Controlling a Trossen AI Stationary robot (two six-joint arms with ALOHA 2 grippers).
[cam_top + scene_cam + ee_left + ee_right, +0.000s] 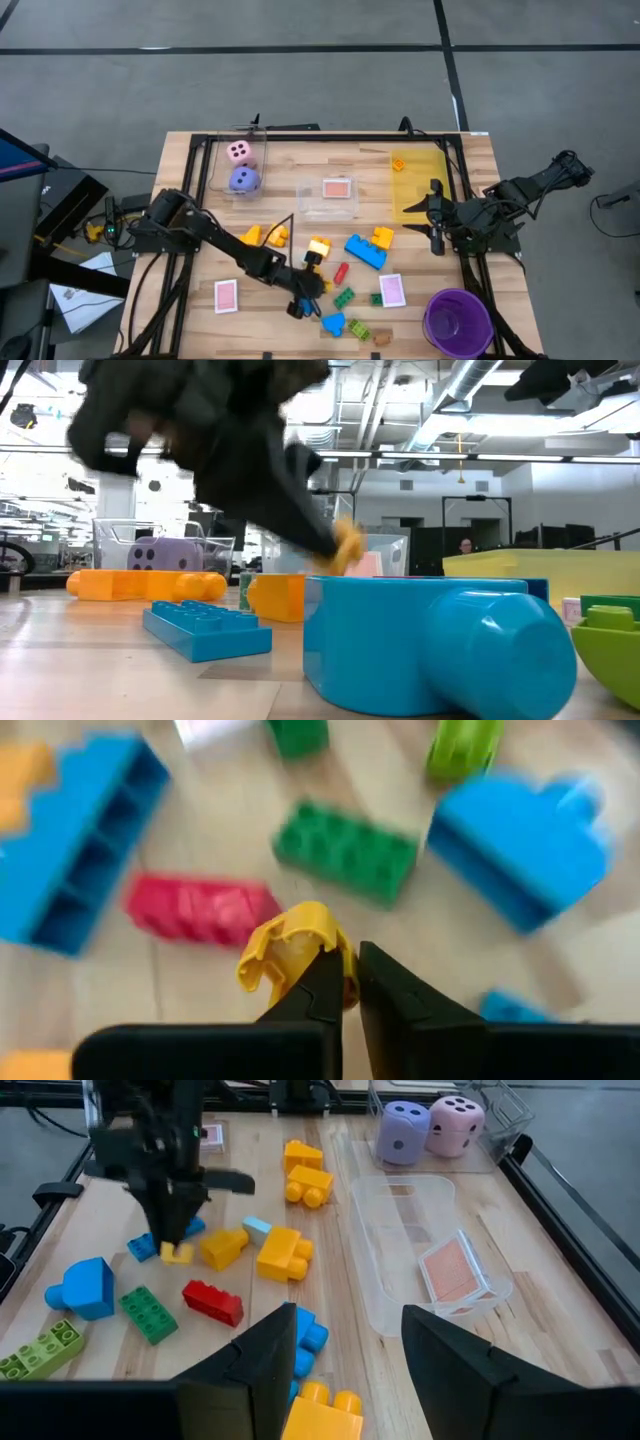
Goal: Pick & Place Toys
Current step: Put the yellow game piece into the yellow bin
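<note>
No readable text, label or number anywhere

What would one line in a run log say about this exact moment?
left fingers: shut on small yellow plastic piece, above wooden table | right fingers: open, waiting near yellow see-through bin

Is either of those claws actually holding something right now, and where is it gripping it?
Yes. The left claw is shut on a small yellow brick, pinching it by one edge at its fingertips. The right claw hangs open, holding nothing.
</note>
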